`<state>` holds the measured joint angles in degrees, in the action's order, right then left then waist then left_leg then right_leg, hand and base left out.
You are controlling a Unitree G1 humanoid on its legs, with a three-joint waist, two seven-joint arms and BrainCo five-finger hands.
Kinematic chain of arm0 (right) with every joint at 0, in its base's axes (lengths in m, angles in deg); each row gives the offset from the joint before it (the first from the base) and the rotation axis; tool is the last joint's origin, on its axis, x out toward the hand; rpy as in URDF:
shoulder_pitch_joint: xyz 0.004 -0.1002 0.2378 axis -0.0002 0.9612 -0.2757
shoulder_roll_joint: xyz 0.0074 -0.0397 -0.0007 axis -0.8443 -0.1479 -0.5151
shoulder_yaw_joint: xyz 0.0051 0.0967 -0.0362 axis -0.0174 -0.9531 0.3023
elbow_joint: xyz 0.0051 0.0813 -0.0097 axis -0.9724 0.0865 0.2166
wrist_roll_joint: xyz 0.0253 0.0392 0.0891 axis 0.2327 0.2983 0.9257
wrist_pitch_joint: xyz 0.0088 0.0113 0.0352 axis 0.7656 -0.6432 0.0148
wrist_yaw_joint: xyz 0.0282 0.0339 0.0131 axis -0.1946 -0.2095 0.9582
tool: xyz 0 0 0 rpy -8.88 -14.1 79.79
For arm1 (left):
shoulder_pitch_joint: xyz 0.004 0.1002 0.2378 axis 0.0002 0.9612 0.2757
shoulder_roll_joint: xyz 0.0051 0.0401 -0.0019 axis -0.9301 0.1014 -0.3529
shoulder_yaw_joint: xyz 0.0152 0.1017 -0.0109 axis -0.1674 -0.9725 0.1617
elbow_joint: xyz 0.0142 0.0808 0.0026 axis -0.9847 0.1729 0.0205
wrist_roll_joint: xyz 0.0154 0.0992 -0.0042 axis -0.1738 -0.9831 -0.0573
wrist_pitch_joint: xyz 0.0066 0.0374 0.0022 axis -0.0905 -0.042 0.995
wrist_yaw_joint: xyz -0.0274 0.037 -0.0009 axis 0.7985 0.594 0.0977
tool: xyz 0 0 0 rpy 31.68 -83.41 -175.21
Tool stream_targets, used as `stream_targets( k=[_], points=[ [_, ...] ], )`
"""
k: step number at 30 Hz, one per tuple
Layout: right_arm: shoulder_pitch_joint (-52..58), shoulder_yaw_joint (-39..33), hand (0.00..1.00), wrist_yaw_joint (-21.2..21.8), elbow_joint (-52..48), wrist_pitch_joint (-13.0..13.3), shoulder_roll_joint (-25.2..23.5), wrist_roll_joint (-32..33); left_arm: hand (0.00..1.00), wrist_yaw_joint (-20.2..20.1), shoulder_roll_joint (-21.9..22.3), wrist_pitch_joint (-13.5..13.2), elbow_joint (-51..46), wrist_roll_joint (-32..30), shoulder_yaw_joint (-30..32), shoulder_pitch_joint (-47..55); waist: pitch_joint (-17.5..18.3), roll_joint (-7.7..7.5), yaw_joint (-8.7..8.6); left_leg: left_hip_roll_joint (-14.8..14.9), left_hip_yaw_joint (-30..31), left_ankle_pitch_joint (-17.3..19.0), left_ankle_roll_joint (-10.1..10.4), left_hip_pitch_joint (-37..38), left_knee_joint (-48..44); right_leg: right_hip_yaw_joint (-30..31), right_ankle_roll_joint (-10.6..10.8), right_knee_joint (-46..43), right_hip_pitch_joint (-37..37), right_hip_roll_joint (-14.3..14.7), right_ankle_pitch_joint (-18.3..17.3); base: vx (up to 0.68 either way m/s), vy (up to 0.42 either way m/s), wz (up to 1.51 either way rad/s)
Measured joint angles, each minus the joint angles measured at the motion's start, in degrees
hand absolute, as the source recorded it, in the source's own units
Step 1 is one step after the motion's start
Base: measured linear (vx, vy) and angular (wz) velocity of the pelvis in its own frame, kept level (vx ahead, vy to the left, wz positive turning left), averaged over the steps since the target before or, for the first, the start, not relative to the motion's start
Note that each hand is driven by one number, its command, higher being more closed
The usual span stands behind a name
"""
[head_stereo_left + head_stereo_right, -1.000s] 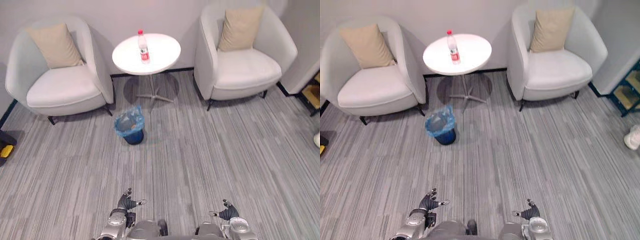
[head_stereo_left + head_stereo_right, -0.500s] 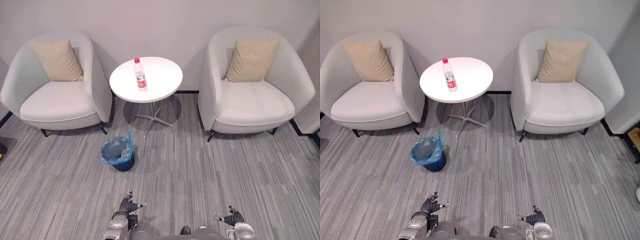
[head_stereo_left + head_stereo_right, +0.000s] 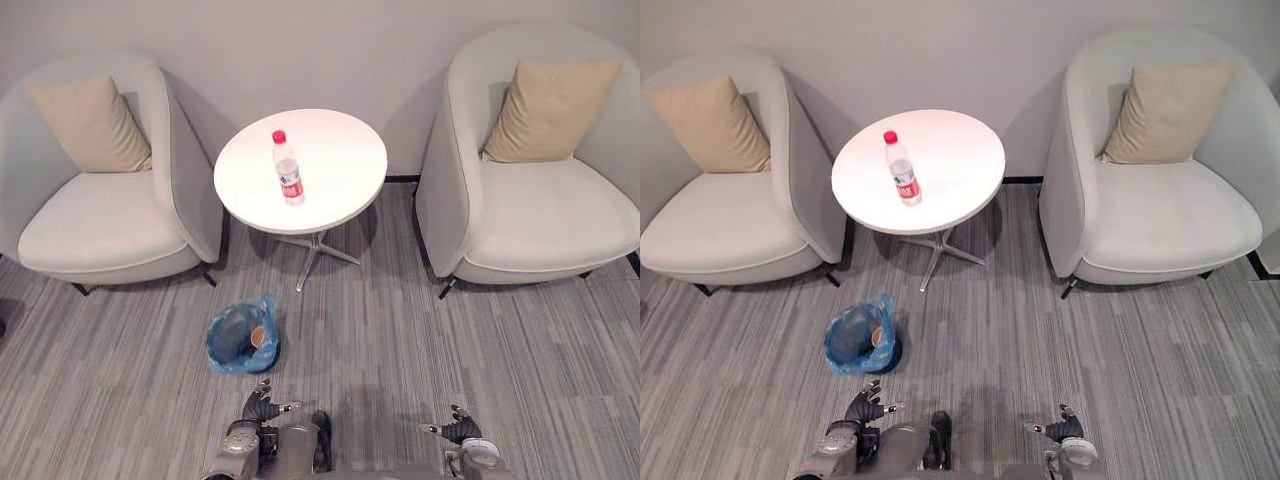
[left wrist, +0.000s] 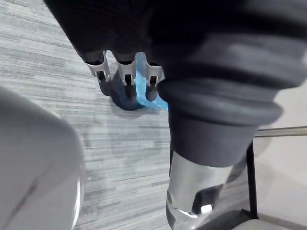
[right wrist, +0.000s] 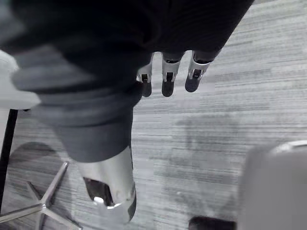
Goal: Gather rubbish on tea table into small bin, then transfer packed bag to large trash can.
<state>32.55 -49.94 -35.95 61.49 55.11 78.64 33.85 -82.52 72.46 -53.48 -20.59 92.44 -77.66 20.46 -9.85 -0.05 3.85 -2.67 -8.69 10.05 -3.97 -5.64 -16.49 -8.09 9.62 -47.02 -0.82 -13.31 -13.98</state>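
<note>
A clear plastic bottle [image 3: 288, 168] with a red cap and red label stands upright on the round white tea table [image 3: 335, 180]. On the carpet in front of the table sits a small dark bin [image 3: 241, 337] lined with a blue bag; something small and orange-brown lies inside. Part of the bin's blue bag [image 4: 139, 91] shows past the left hand's fingers. My left hand [image 3: 262, 407] hangs low just in front of the bin, open and empty. At the lower right, my right hand [image 3: 455, 428] is open too, holding nothing, over bare carpet.
Two light grey armchairs flank the table, the left one [image 3: 100, 215] and the right one [image 3: 540, 200], each with a beige cushion. The table's metal star foot [image 3: 315, 250] spreads on the grey striped carpet. A grey wall stands behind.
The camera has moved closer to the table: table, chairs and bin look larger and the bin now lies just ahead of my left hand. Both hands stay open and low.
</note>
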Motion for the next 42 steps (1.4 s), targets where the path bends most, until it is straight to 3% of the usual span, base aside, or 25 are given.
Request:
stream_targets(
  k=[1,2,4,6,7,8,9,10,14,17,18,20,22,23,25,26,28,32,34,37,38,39,40,42],
  points=[
    [0.3,0.0,0.00,0.0,0.0,0.0,-0.1,-0.3,0.00,0.0,-0.1,0.0,0.0,0.0,-0.5,-0.1,0.0,-0.02,-0.16,-0.4,0.7,0.3,-0.2,1.8,0.7,-1.0,-0.8,-3.6,-1.3,-0.9,-0.5,0.43,0.065,0.45],
    [0.4,-0.2,0.00,0.0,-0.2,0.2,0.1,-0.3,0.00,0.1,-0.5,-0.1,0.0,0.0,-1.2,-0.1,0.0,0.04,-0.79,-0.7,1.7,0.4,-0.4,5.8,2.9,-4.0,-3.6,-7.3,-3.4,-1.8,-2.0,0.34,0.029,0.55],
    [0.3,0.0,0.00,0.0,-0.5,0.6,0.2,-0.3,0.00,0.2,-0.5,-0.1,-0.1,0.0,-1.3,-0.2,0.2,0.37,-2.14,-0.1,4.8,0.4,-0.3,8.9,5.1,-8.6,-5.4,-5.4,-6.0,-1.4,-4.2,0.38,-0.042,0.74],
    [-0.3,-0.1,0.00,-0.1,-0.6,1.2,0.4,-0.2,0.00,0.3,-0.5,-0.1,-0.3,0.0,-0.9,-0.9,0.0,0.69,-3.03,1.6,6.9,0.4,-0.1,10.9,6.0,-10.3,-6.3,2.6,-10.4,0.0,-4.6,0.43,-0.172,0.74],
    [-0.5,-0.1,0.00,-0.1,-0.8,1.4,0.8,-0.2,0.00,0.3,-0.4,-0.1,-0.5,0.0,-0.8,-1.0,-0.3,1.16,-3.05,3.3,7.4,0.7,0.8,12.5,6.7,-9.4,-5.8,11.5,-12.0,1.5,-3.7,0.37,-0.222,0.56],
    [-0.6,-0.1,0.00,-0.1,-0.9,1.4,0.8,-0.2,0.00,0.4,-0.5,-0.1,-0.7,0.0,-0.8,-1.0,-0.3,1.13,-3.06,3.7,7.6,1.1,1.6,12.8,6.7,-8.8,-5.9,14.9,-12.4,2.1,-2.4,0.31,-0.216,0.55],
    [-0.7,0.0,0.00,-0.1,-0.7,1.2,0.6,-0.2,0.00,0.5,-0.8,-0.2,-1.0,0.0,-0.7,-1.0,-0.3,0.24,-3.00,4.0,8.0,2.0,3.3,13.6,6.7,-7.2,-6.0,22.2,-12.4,2.7,3.1,0.26,-0.217,0.46],
    [-0.7,-0.2,0.00,-0.1,-0.3,1.2,0.7,-0.1,0.00,0.7,-0.9,-0.1,-0.8,0.1,-0.6,-1.2,-0.9,0.27,-3.01,4.5,9.1,3.5,5.5,14.6,6.7,-6.8,-8.7,22.6,-11.2,3.3,8.9,0.26,-0.216,0.34],
    [-0.8,-0.8,0.00,-0.1,-0.3,0.9,1.4,0.0,0.00,1.1,0.3,-0.2,-0.5,0.1,0.2,-0.1,-0.5,2.72,-3.22,8.7,10.2,4.0,6.7,14.5,5.3,-7.8,-9.8,22.3,-10.0,7.5,4.4,0.27,-0.278,0.11],
    [0.3,-0.9,0.00,-0.2,0.5,0.6,1.5,0.6,0.00,1.0,1.1,-0.2,-0.7,0.1,1.5,-0.2,-0.8,3.42,-3.19,11.8,12.1,4.0,11.7,7.1,-13.9,-11.4,-10.8,29.3,-2.3,10.7,4.3,0.28,-0.232,0.47],
    [0.5,-0.8,0.00,-0.2,1.4,0.5,1.7,0.7,0.00,0.9,1.5,-0.2,-0.9,0.1,1.5,0.0,-0.9,3.55,-3.00,13.0,11.3,3.9,11.9,3.1,-23.3,-12.7,-11.9,32.1,1.3,11.5,5.0,0.19,-0.110,0.37],
    [0.4,-0.9,0.00,-0.2,1.8,0.5,1.8,1.1,0.00,0.8,2.2,0.0,-0.9,0.1,1.5,0.3,-1.1,3.38,-2.65,13.9,6.5,4.5,11.0,-0.8,-27.5,-13.6,-12.2,34.8,4.9,11.9,5.3,0.22,-0.071,0.19],
    [0.2,-0.9,0.00,-0.2,1.8,0.5,1.8,1.2,0.00,0.5,2.3,0.0,-1.0,0.1,1.5,0.3,-1.1,3.63,-2.62,13.5,3.3,5.1,9.9,-3.2,-23.9,-13.7,-12.2,36.0,6.2,11.6,5.3,0.20,0.013,0.04],
    [-0.1,-1.1,0.00,-0.3,1.8,0.6,1.7,1.5,0.00,0.2,2.3,0.0,-0.9,0.1,1.5,0.0,-1.2,4.09,-2.68,12.5,2.2,4.8,9.7,-4.3,-17.3,-13.7,-11.9,36.3,7.0,11.1,5.4,0.20,0.094,-0.02],
    [0.2,-1.4,0.00,-0.3,1.5,0.6,2.2,1.8,0.00,0.1,2.7,0.0,-1.0,0.1,1.5,0.0,-0.7,5.62,-2.78,11.5,1.9,-4.5,8.6,-4.2,-4.7,-13.5,-10.1,36.4,7.5,11.5,4.9,0.22,0.117,0.05],
    [0.1,-2.2,0.00,-0.5,1.6,0.5,1.5,1.8,0.00,0.2,2.7,0.0,-0.3,0.1,1.5,-0.2,-0.5,5.24,-2.58,10.4,1.4,-6.2,6.4,-2.8,-2.8,-12.0,-8.6,36.9,8.1,10.9,4.7,0.22,0.124,0.08],
    [0.2,-2.4,0.00,-0.3,1.6,0.5,0.9,1.7,0.00,0.1,1.9,-0.1,-0.2,0.1,1.3,-0.1,-0.3,3.27,-2.58,7.7,1.2,-7.3,5.5,-0.5,1.9,-10.9,-7.5,38.2,8.7,8.9,4.2,0.16,0.104,0.16],
    [0.2,-2.5,0.00,-0.3,1.6,0.5,0.7,0.9,0.00,0.1,1.7,0.0,0.3,0.1,1.3,1.2,-0.3,2.04,-2.44,4.0,0.5,-8.8,4.3,4.0,8.8,-10.4,-5.6,35.1,8.4,5.3,1.9,0.10,0.060,0.03],
    [0.6,-2.5,0.00,-0.2,1.7,0.3,0.7,0.3,0.00,0.1,1.5,0.0,1.3,0.1,1.2,1.7,-0.5,1.03,-2.68,1.3,0.4,-9.2,3.8,7.6,13.2,-10.2,-4.1,29.9,7.8,2.0,-1.2,0.08,0.048,0.04],
    [0.2,-2.7,0.00,-0.2,1.4,0.2,0.7,0.3,0.00,0.0,1.3,-0.1,2.1,0.0,0.9,2.1,0.1,1.66,-2.96,0.1,1.0,-10.2,3.1,9.2,15.8,-8.4,-3.6,22.9,5.2,0.3,-1.4,0.08,0.041,0.07],
    [0.2,-2.7,0.00,-0.1,1.3,0.2,0.6,0.3,0.00,0.0,1.0,-0.1,2.1,0.0,0.9,2.1,0.2,1.33,-3.00,0.0,1.8,-10.3,2.9,9.7,16.2,-7.8,-3.8,20.3,4.4,0.1,-1.3,0.16,-0.003,0.50],
    [0.3,-2.8,0.00,-0.1,1.3,0.2,0.5,0.4,0.00,0.0,0.3,-0.1,2.1,0.0,0.8,1.9,0.4,1.49,-3.30,0.6,4.0,-10.4,2.8,10.1,16.2,-6.7,-5.4,15.3,2.4,0.3,-0.5,0.16,-0.065,0.67],
    [0.4,-2.6,0.00,-0.1,1.3,0.2,0.4,0.4,0.00,0.0,0.3,-0.1,2.1,0.0,0.8,1.4,0.6,1.01,-3.27,1.6,5.3,-10.4,2.8,10.2,16.1,-4.4,-5.6,16.0,1.7,1.7,-3.0,0.12,-0.094,0.69],
    [0.6,-2.4,0.00,-0.1,1.5,0.2,0.4,0.4,0.00,0.2,-0.4,-0.1,2.3,0.0,1.0,1.3,0.5,1.02,-3.08,3.0,7.2,-10.7,3.4,10.2,16.1,-0.8,-5.5,19.5,0.3,4.6,-4.2,0.08,-0.111,0.61]
  ],
)
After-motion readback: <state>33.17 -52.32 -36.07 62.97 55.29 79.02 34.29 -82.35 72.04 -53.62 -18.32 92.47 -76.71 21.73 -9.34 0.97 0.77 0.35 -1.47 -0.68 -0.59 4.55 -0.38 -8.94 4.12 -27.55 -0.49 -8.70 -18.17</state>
